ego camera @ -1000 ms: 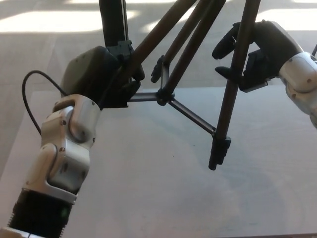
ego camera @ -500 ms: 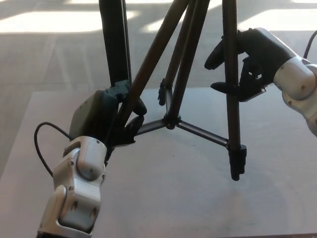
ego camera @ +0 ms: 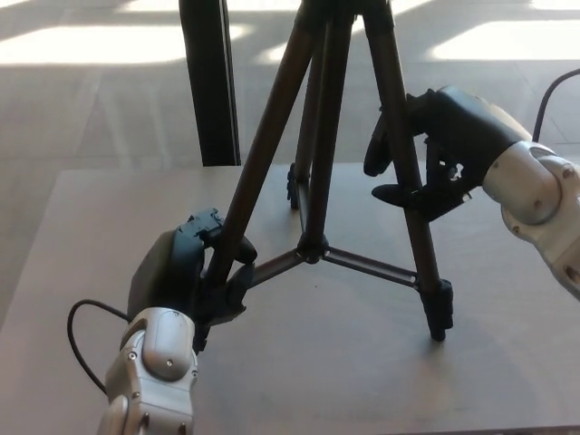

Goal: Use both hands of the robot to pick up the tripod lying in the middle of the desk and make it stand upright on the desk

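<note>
Tripod (ego camera: 319, 181) stands nearly upright on the bench (ego camera: 507, 381). Left hand (ego camera: 195, 272) clamps its near-left leg, right hand (ego camera: 426, 159) wraps the right leg.

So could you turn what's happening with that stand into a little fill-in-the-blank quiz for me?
1. The black three-legged tripod stands on the grey ____.
2. The robot's left hand grips one tripod ____.
3. The right hand wraps another leg, so ____ hands hold the tripod.

Missing words: desk; leg; both
</note>
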Controlling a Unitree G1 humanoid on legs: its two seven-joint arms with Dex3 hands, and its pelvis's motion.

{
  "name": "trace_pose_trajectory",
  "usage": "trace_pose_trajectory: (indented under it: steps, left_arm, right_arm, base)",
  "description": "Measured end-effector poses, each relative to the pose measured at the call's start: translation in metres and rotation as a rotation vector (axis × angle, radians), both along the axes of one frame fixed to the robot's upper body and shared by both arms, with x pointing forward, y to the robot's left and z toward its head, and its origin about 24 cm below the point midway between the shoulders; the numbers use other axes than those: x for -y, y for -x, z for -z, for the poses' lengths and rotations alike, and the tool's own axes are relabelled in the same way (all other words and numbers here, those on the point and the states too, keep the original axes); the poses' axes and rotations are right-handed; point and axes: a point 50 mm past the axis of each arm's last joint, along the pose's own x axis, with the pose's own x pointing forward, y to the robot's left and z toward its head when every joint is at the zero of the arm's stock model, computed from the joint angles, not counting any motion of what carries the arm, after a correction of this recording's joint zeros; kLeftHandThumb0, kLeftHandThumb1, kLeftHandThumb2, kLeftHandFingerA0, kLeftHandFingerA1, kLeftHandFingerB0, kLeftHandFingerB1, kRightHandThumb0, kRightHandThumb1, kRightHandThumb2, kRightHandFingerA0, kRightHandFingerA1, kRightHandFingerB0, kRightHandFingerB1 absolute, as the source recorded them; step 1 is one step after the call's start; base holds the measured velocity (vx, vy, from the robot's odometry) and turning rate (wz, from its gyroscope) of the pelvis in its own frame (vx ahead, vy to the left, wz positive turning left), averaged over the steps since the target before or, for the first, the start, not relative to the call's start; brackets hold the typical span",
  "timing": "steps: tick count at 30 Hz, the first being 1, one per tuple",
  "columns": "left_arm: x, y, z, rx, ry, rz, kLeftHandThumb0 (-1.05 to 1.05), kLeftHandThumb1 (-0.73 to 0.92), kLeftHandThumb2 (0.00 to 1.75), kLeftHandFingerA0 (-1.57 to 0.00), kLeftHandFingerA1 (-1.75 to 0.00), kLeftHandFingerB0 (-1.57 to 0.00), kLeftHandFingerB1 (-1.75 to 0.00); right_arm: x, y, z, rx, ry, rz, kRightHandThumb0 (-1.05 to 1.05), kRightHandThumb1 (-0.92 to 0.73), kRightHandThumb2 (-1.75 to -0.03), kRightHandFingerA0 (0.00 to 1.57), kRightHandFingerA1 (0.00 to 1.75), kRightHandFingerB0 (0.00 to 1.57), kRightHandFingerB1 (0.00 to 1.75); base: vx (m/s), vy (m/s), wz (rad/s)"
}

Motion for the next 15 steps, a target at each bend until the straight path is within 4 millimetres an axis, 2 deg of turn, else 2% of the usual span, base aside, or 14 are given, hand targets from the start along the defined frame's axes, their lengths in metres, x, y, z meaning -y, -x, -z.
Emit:
trace_pose_trajectory:
  steps: [2, 3, 5, 6, 7, 9, 10, 11, 12, 13, 14, 15]
  left_arm:
    - [-0.001, 0.001, 0.003, -0.013, 0.007, -0.005, -0.03, 0.26, 1.02, -0.83, -1.75, -0.67, -1.75]
    - [-0.002, 0.001, 0.004, -0.019, 0.011, -0.008, -0.03, 0.27, 1.02, -0.83, -1.75, -0.75, -1.69]
    - [-0.002, 0.001, 0.005, -0.025, 0.013, -0.011, -0.03, 0.26, 1.03, -0.82, -1.75, -0.74, -1.68]
    - [-0.002, 0.002, 0.005, -0.029, 0.014, -0.013, -0.04, 0.28, 0.99, -0.84, -1.75, -0.7, -1.75]
    - [-0.003, 0.002, 0.006, -0.032, 0.014, -0.015, -0.04, 0.29, 0.98, -0.83, -1.75, -0.69, -1.72]
    - [-0.004, 0.003, 0.008, -0.042, 0.015, -0.019, -0.03, 0.29, 0.98, -0.82, -1.75, -0.72, -1.68]
    - [-0.004, 0.003, 0.009, -0.046, 0.016, -0.02, -0.04, 0.29, 0.98, -0.82, -1.75, -0.73, -1.69]
    - [-0.004, 0.004, 0.009, -0.047, 0.016, -0.02, -0.02, 0.29, 0.97, -0.86, -1.75, -0.7, -1.75]
    - [-0.004, 0.004, 0.01, -0.049, 0.018, -0.019, -0.02, 0.33, 0.91, -0.86, -1.75, -0.7, -1.75]
    - [-0.004, 0.004, 0.01, -0.05, 0.018, -0.018, -0.03, 0.36, 0.85, -0.84, -1.75, -0.7, -1.75]
    - [-0.004, 0.004, 0.01, -0.05, 0.018, -0.017, -0.1, 0.33, 0.89, -1.16, -1.34, -1.07, -1.28]
    - [-0.005, 0.004, 0.01, -0.05, 0.019, -0.015, -0.16, 0.41, 0.68, -0.79, -1.75, -0.67, -1.72]
  right_arm:
    - [-0.001, 0.003, 0.005, 0.004, -0.019, -0.004, -0.2, -0.53, -1.15, 0.88, 1.75, 0.77, 1.43]
    - [-0.001, 0.005, 0.008, 0.01, -0.029, -0.004, -0.2, -0.5, -1.08, 0.86, 1.75, 0.77, 1.44]
    - [0.0, 0.007, 0.012, 0.017, -0.05, -0.001, -0.19, -0.5, -1.09, 0.87, 1.75, 0.76, 1.49]
    - [0.0, 0.009, 0.014, 0.02, -0.061, 0.0, -0.19, -0.54, -1.06, 0.84, 1.75, 0.75, 1.47]
    - [0.0, 0.01, 0.016, 0.023, -0.068, 0.001, -0.17, -0.54, -1.03, 0.83, 1.68, 0.77, 1.28]
    - [0.0, 0.013, 0.02, 0.022, -0.081, 0.002, -0.16, -0.54, -1.08, 0.83, 1.68, 0.76, 1.33]
    - [0.0, 0.014, 0.022, 0.021, -0.084, 0.001, -0.15, -0.53, -1.07, 0.84, 1.66, 0.79, 1.28]
    - [-0.001, 0.014, 0.022, 0.022, -0.084, 0.002, -0.13, -0.48, -1.09, 0.89, 1.64, 0.85, 1.35]
    - [0.0, 0.015, 0.023, 0.022, -0.086, 0.002, -0.14, -0.48, -1.11, 0.86, 1.58, 0.85, 1.21]
    - [0.0, 0.015, 0.024, 0.017, -0.092, 0.004, -0.15, -0.56, -0.97, 0.78, 1.46, 0.77, 0.98]
    - [0.001, 0.016, 0.025, 0.013, -0.096, 0.004, -0.27, -0.72, -0.66, 0.73, 1.31, 0.63, 0.61]
    - [0.002, 0.016, 0.025, 0.007, -0.097, 0.002, -0.37, -0.71, -0.62, 0.8, 1.23, 0.43, 0.42]
  base:
    - [0.0, 0.0, 0.0]
    - [0.0, 0.0, 0.0]
    - [0.0, 0.0, 0.0]
    - [0.0, 0.0, 0.0]
    - [0.0, 0.0, 0.0]
    - [0.0, 0.0, 0.0]
    - [0.0, 0.0, 0.0]
    - [0.0, 0.0, 0.0]
    - [0.0, 0.0, 0.0]
    - [0.0, 0.0, 0.0]
    - [0.0, 0.0, 0.0]
    - [0.0, 0.0, 0.0]
